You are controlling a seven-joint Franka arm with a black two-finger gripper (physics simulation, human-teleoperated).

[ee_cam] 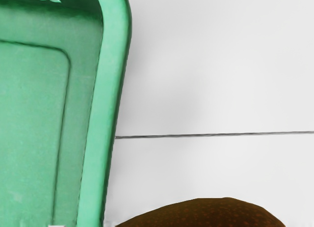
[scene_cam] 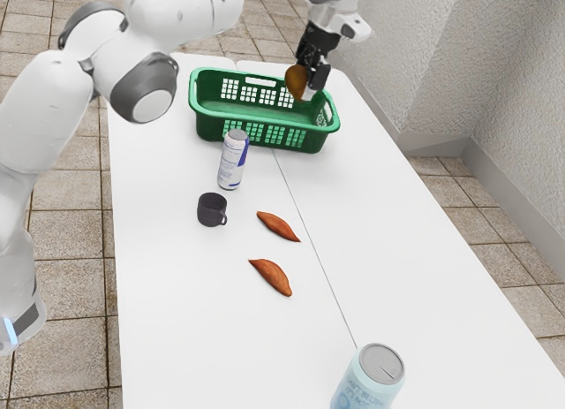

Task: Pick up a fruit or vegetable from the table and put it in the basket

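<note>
At bottom edge of the ext. view, right of ctr., 1 lt. blue can [scene_cam: 369, 384], its base cut off by the frame. Next up, approx. ctr.: 2 sweet potatoes [scene_cam: 272, 277], both red-brown w/ tapered ends, lying apart. Left of them, 1 dk. mug [scene_cam: 212, 210], handle toward lower right; its inside is hard to make out. Just above that, 1 white & blue can [scene_cam: 232, 162], upright, its top overlapping the near wall of the basket. Upper ctr., 1 green basket [scene_cam: 256, 119], w/ rows of sq. holes; part of its floor is hidden by the near wall.

Upper right of ctr., 1 blk. gripper [scene_cam: 306, 84], clamped on 1 brown veg. [scene_cam: 295, 80], the task's item, held up at the basket's far rim; exact type unclear. Veg. hides part of the fingers. In wrist view it's cut off at the lower edge, seen against white table [ee_cam: 221, 80] beside the basket's rim. White arm, left & top, cut off by frame in places.
</note>
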